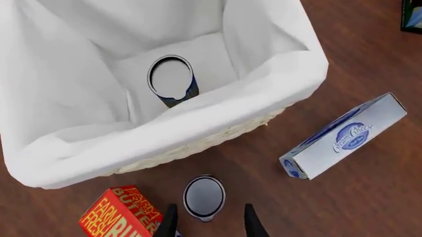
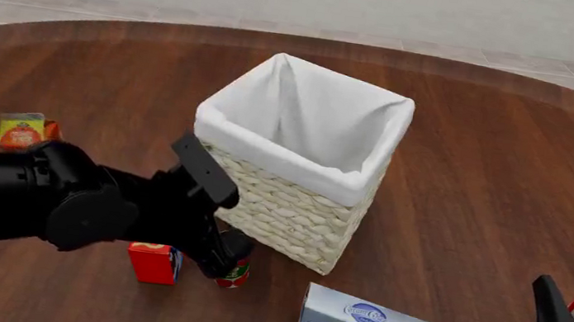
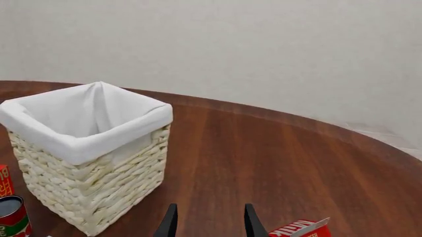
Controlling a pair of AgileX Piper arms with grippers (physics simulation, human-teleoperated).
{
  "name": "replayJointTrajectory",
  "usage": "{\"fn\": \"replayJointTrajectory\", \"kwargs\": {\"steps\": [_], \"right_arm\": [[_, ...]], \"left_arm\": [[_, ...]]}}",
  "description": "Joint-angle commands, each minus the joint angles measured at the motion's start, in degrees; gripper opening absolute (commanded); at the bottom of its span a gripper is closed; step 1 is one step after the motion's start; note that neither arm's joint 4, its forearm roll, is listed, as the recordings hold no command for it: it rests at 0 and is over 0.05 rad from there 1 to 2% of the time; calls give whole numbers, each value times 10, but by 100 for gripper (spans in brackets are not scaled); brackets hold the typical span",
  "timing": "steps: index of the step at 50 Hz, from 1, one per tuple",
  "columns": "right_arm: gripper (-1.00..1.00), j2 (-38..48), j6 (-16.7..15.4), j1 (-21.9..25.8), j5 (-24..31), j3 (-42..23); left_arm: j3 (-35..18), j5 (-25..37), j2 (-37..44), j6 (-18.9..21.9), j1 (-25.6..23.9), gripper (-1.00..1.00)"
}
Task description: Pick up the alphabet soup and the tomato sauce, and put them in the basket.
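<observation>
Alphabet soup [image 1: 171, 79]: sitting upright on the white cloth floor inside the basket [image 2: 356, 188]
Tomato sauce [image 1: 203, 197]: standing on the table just outside the basket, beside the butter box [image 1: 122, 213]
Left gripper [image 1: 209, 222]: hovering above the sauce, fingers spread, holding nothing
Right gripper [image 3: 207, 223]: resting apart, fingers spread

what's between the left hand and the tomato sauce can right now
Nothing: in the left wrist view the open left hand hangs just above the tomato sauce, with no object between.

Butter box [image 1: 122, 212] cut off (lower edge).
</observation>
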Motion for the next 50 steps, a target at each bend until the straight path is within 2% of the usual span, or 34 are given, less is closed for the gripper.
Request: {"fn": "replayJointTrajectory", "kwargs": {"steps": [1,15,50], "right_arm": [[100,0,0,0,0,0],[100,1,1,0,-1,0],[100,0,0,1,0,0]], "left_arm": [[7,-12,8,-2,-1,100],[14,-20,14,7,6,100],[34,-54,35,-1,12,100]]}}
